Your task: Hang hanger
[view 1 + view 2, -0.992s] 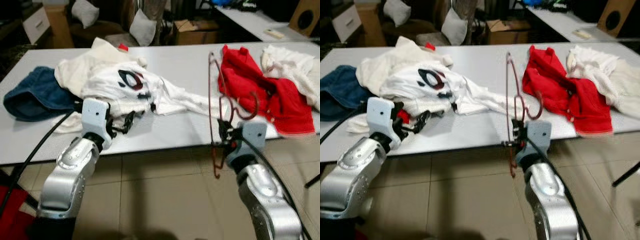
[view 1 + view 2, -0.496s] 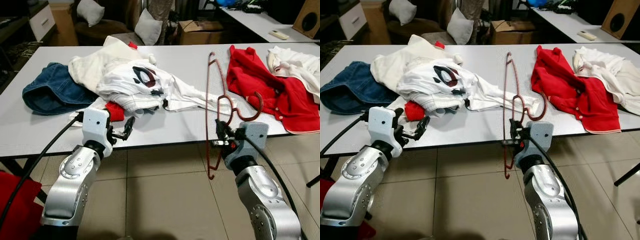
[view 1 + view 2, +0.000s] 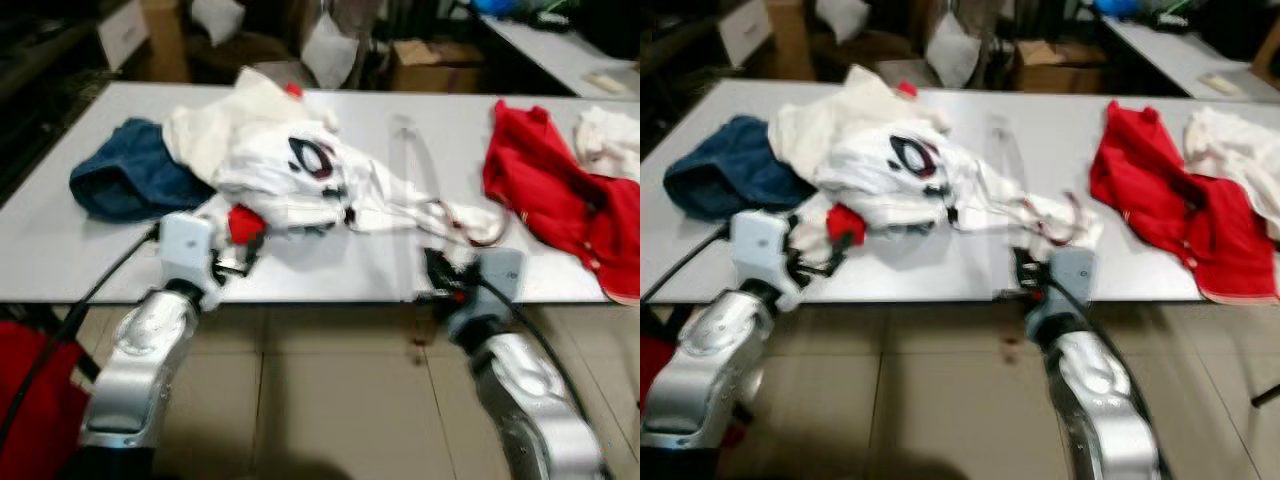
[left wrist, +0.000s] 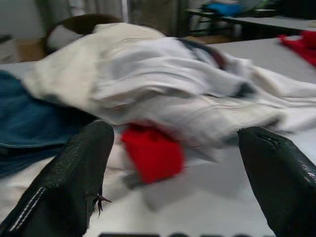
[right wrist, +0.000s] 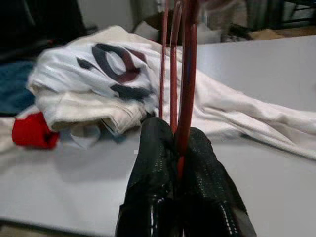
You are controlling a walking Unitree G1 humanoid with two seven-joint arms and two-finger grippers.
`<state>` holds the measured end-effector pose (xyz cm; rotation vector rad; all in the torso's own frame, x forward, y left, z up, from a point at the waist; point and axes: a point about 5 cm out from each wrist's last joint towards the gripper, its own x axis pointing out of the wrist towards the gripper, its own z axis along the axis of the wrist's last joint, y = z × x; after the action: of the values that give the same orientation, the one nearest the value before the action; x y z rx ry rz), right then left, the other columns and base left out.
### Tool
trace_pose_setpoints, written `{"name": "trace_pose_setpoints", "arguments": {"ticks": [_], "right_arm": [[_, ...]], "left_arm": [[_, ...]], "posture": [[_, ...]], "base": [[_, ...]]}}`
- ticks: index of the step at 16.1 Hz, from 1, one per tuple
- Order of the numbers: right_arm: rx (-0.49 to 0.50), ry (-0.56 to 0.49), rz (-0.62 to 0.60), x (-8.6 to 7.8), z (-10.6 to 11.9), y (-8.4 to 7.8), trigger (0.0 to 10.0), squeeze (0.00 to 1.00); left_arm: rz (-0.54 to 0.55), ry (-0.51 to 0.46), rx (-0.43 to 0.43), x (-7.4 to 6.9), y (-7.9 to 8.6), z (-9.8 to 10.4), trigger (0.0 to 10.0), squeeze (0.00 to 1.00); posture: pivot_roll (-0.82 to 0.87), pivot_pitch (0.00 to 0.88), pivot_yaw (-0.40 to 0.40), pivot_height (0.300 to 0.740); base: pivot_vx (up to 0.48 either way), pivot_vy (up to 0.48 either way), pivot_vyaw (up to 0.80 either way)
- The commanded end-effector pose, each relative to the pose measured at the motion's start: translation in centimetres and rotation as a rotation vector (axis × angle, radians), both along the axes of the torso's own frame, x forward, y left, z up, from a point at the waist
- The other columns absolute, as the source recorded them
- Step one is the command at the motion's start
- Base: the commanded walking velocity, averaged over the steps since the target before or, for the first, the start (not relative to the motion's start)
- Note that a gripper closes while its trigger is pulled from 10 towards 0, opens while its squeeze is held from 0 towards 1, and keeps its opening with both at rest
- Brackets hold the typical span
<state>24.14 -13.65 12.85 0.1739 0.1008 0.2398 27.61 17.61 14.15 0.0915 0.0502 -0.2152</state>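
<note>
Red wire of the hanger (image 5: 185, 74) is pinched between the closed fingers of the right gripper (image 5: 177, 148) at the near edge of the white table (image 3: 60, 240); in the blurred head views its frame smears to a faint streak and its hook (image 3: 480, 222) is barely legible. Beyond it lies a white printed shirt (image 5: 98, 79). The left gripper (image 4: 173, 163) hangs open before a small red cloth (image 4: 153, 153) tucked under the heap. A red garment (image 3: 550, 190) is cut off at the picture's edge.

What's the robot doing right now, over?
Right gripper shut on red hanger. Left gripper open, facing white shirt. Clothes heaped on table. Views blurred.
</note>
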Motion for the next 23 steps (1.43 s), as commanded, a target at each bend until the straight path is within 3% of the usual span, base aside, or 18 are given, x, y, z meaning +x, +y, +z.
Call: {"name": "trace_pose_setpoints", "arguments": {"ticks": [1,6,9,10,11,17,20,23], "right_arm": [[-0.001,-0.009,-0.021,0.0,0.4,-0.8,10.0,0.0],[-0.019,-0.032,-0.002,0.0,0.7,-0.7,10.0,0.0],[-0.004,-0.021,0.009,-0.2,0.8,-0.7,10.0,0.0],[-0.018,-0.035,0.011,-0.4,0.8,-0.7,10.0,0.0],[-0.018,-0.04,0.007,-0.6,0.8,-0.6,10.0,0.0],[-0.011,-0.028,-0.006,-1.0,0.5,-0.4,10.0,0.0],[-0.006,-0.037,-0.023,-0.9,0.6,-0.6,10.0,0.0],[0.006,-0.043,-0.044,-0.8,0.6,-0.9,10.0,0.0]], "left_arm": [[-0.018,-0.017,-0.002,0.2,-0.6,0.3,10.0,0.29],[-0.033,-0.019,-0.007,0.2,-0.5,0.4,10.0,0.29],[-0.041,-0.012,-0.015,0.3,-0.5,0.3,10.0,0.29],[-0.083,-0.02,-0.04,0.1,-0.7,0.5,10.0,0.2],[-0.096,-0.022,-0.029,0.0,-0.6,0.5,10.0,0.2],[-0.12,-0.023,-0.007,0.1,-0.2,0.5,10.0,0.19],[-0.096,-0.016,0.055,0.4,-0.1,0.5,10.0,0.23],[-0.112,-0.022,0.022,0.7,-0.1,0.8,10.0,0.21]], "posture": [[-0.08,0.0,-0.001,0.74],[-0.08,0.0,-0.002,0.74],[-0.08,0.0,0.003,0.74],[-0.09,0.0,0.01,0.74],[-0.09,0.0,0.021,0.74],[-0.09,0.0,0.042,0.74],[-0.09,0.0,0.042,0.74],[-0.08,0.0,0.042,0.74]], "base": [[0.341,0.0,0.0],[0.342,0.0,0.0],[0.314,0.0,-0.67],[0.0,0.0,0.0],[0.0,0.0,0.0],[0.0,0.32,-0.53],[0.0,-0.32,0.0],[0.0,-0.16,0.0]]}}
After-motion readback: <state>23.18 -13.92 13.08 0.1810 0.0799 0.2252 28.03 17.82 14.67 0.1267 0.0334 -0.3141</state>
